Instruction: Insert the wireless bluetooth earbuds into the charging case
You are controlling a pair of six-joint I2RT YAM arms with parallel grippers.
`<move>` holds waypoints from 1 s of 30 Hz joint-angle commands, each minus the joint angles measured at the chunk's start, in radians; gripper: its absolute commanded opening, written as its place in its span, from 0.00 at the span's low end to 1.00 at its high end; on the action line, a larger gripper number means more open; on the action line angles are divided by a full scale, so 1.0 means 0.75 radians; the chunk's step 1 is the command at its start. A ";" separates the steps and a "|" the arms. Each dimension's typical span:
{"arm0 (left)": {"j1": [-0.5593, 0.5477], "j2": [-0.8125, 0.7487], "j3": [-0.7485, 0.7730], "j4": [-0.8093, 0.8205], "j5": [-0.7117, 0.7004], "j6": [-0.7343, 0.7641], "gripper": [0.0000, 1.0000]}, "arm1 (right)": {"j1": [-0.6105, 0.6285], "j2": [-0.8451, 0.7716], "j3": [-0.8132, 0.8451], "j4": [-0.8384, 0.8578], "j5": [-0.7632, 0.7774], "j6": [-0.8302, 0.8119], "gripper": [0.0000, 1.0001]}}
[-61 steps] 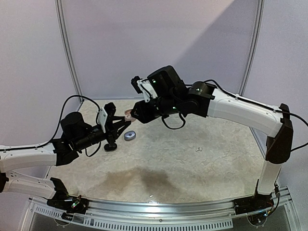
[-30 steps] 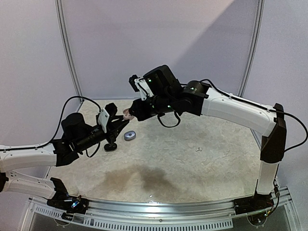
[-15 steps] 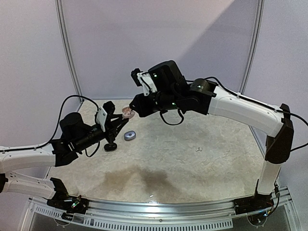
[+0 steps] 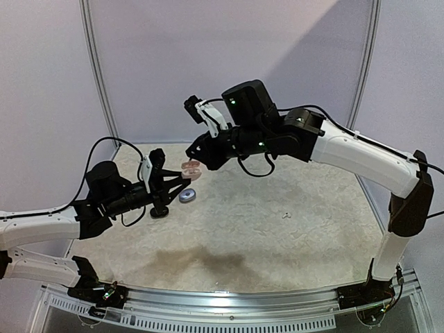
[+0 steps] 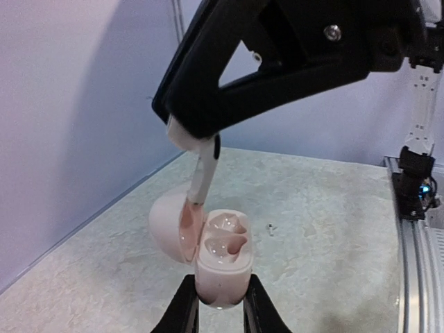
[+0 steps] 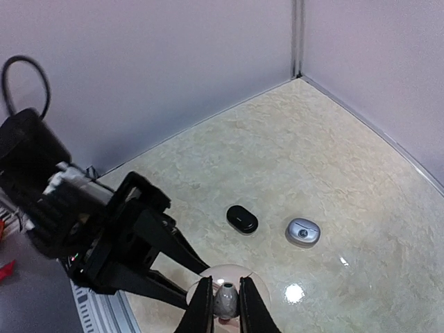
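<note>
My left gripper is shut on the base of a pale pink charging case, held above the table with its lid swung open to the left. Both sockets in it show empty. My right gripper hangs just above the case, shut on a small whitish-grey earbud. In the left wrist view the earbud hangs from the right gripper's fingertips, its lower end at the inside of the lid. The top view shows the case between the left gripper and the right gripper.
A silver-grey case and a black case lie shut on the table below the grippers. One tiny loose earbud lies further right on the mottled tabletop. Walls close off the back and the left side.
The right arm has lifted and drawn back a little to the right, now carrying the earbud. The left arm and the open case have hardly moved.
</note>
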State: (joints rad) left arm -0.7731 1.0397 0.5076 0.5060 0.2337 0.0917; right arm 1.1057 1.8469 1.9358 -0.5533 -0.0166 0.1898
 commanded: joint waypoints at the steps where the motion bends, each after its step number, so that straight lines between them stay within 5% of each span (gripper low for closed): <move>1: 0.061 -0.004 0.032 -0.002 0.378 -0.154 0.00 | 0.049 -0.109 0.041 -0.110 -0.223 -0.278 0.00; 15: 0.086 0.064 0.123 -0.020 0.768 -0.051 0.00 | 0.113 -0.039 0.204 -0.465 -0.219 -0.542 0.00; 30: 0.086 0.071 0.163 -0.116 0.798 0.088 0.00 | 0.127 -0.023 0.193 -0.495 -0.192 -0.571 0.00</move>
State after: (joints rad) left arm -0.7193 1.0893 0.6067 0.4477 0.8185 0.1349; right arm 1.1881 1.8050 2.0621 -0.8986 -0.1623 -0.2192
